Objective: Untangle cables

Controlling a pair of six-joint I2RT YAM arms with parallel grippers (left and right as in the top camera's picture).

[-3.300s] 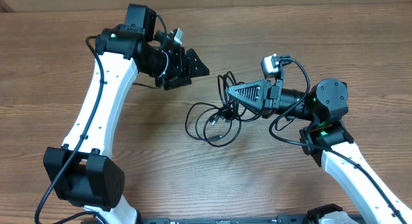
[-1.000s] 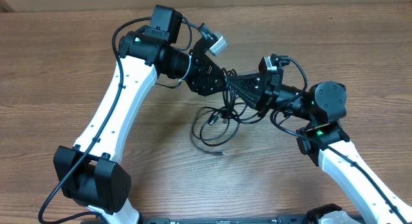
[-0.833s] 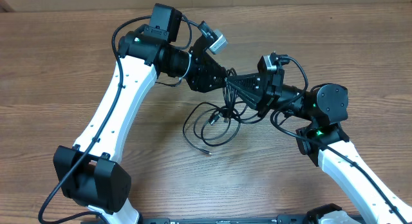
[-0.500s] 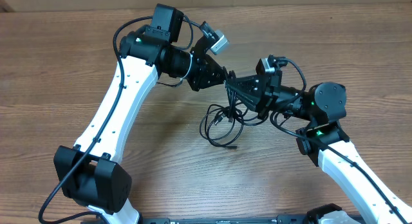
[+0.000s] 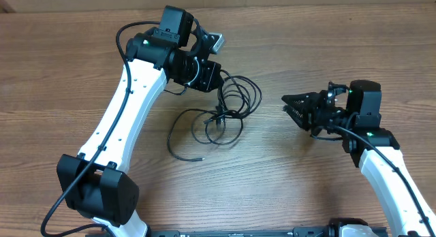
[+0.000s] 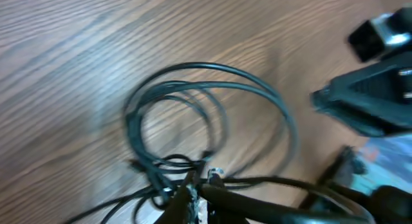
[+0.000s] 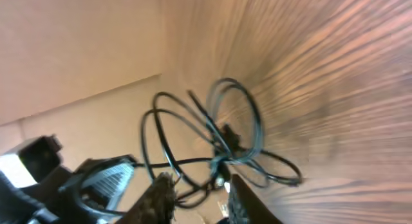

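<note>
Left gripper [image 5: 216,87] is clamped tight, and from its own wrist camera the black strands run right up into its fingertips, so it has the cables [image 5: 219,116] pinched near the knot. The bundle sits just below and beside that hand, toward the middle of the table [image 5: 82,46]. 2 or 3 round loops fan out to the right of the pinch. The rest sprawls down and away to the front-left, so the tangle's long line runs on a diagonal.

Now the right gripper [image 5: 286,106]: its nose aims straight across at those loops, but bare wood lies between, and it is well apart from them. Its wrist camera shows the 2 fingers parted a little with nothing in the gap, so that hand is empty.

So the left arm is on the tangle and the right must travel. My guess is that the loops nearest it are the ones to reach for, pulling away from the left's anchor along that diagonal.
</note>
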